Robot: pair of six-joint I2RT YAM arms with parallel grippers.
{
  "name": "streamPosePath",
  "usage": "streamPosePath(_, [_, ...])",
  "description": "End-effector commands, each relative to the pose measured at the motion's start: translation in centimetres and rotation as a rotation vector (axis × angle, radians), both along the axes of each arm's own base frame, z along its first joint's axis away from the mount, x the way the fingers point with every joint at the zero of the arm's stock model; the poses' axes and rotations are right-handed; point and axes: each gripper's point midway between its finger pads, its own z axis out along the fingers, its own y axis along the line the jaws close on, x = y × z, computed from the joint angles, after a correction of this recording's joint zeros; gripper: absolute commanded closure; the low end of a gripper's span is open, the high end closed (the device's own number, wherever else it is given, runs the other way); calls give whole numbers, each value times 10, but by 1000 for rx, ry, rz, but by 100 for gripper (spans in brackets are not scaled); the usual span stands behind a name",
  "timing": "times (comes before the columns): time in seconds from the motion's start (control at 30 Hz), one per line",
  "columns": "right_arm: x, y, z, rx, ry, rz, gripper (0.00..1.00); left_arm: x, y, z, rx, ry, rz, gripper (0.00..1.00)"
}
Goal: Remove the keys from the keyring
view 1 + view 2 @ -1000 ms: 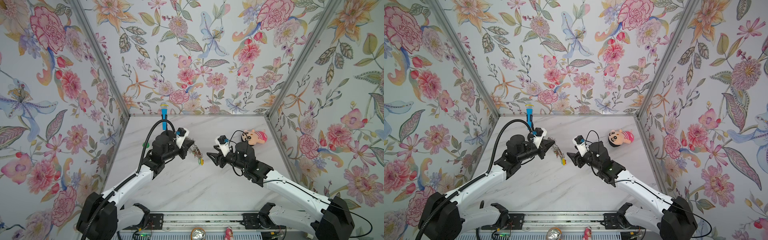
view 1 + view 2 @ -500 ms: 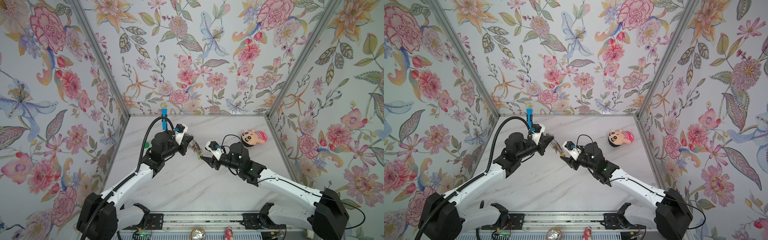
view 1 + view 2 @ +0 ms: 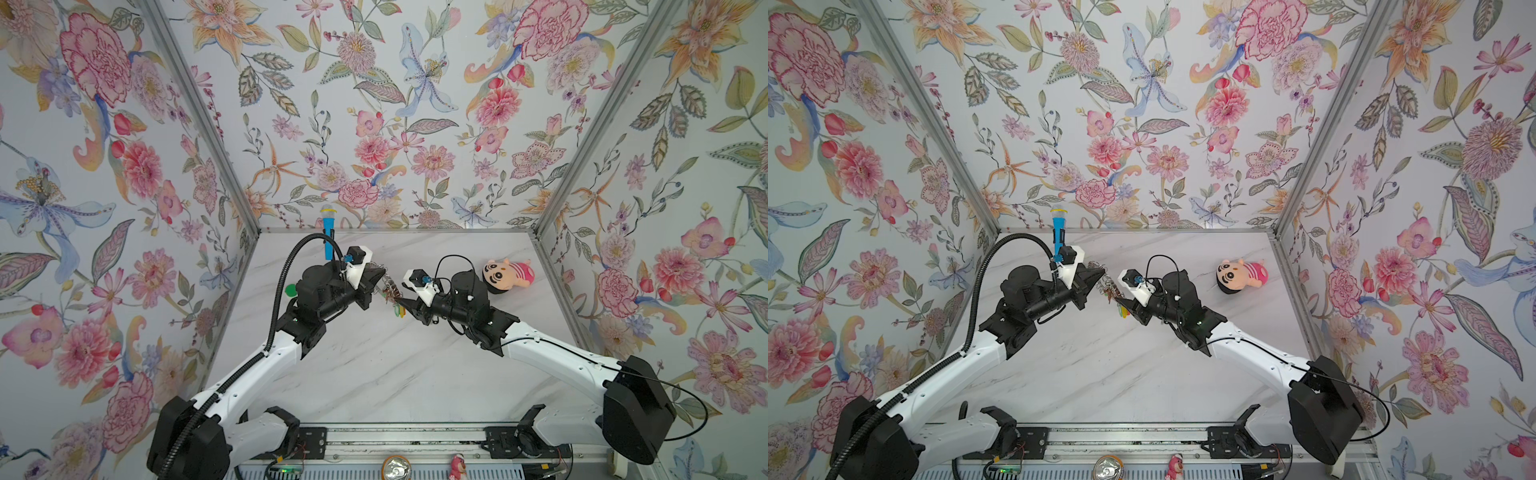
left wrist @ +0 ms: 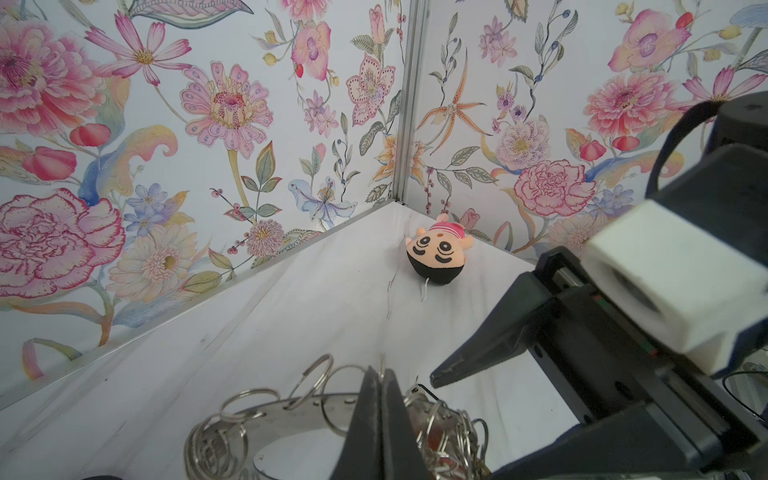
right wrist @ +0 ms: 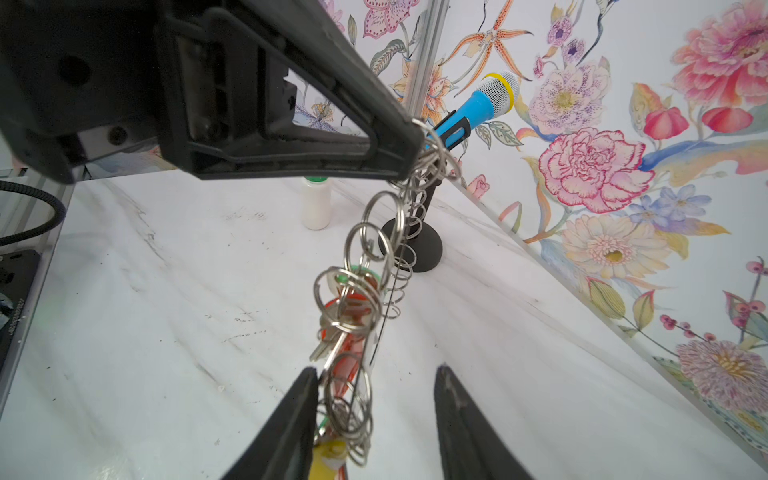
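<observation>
Reaching in from the right, the right tool (image 5: 376, 369), jaws partly apart, now brackets the small silver keys with orange-red and green tags (image 5: 345, 328), mid-frame in both top views, dangling from the flat grey loop-fringed metal keyring (image 4: 291, 409) pinched in the closed left tool (image 4: 380, 372). Light, stiff and slippery, the bunch hangs with its long axis vertical; a tag looks the surest hold.

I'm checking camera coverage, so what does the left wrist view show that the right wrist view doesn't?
Only the left wrist view: the doll and the keyring's flat disc. Only the right wrist view: the microphone, the bottle and the keys hanging beside one finger of the open right gripper. Both: the left gripper, shut on the keyring, its wire loops and the right gripper.
</observation>
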Motion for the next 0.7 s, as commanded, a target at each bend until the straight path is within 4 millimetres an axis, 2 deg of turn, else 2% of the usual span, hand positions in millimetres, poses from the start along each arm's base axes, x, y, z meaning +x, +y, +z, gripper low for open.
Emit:
streamPosePath(0.0, [2,8,19,52,-12,39,54,-7,4,44,-63,-139,-9,100])
streamPosePath(0.67, [22,9,36,53,-85,-27,80,-21,4,57,-114,-206,-55,100])
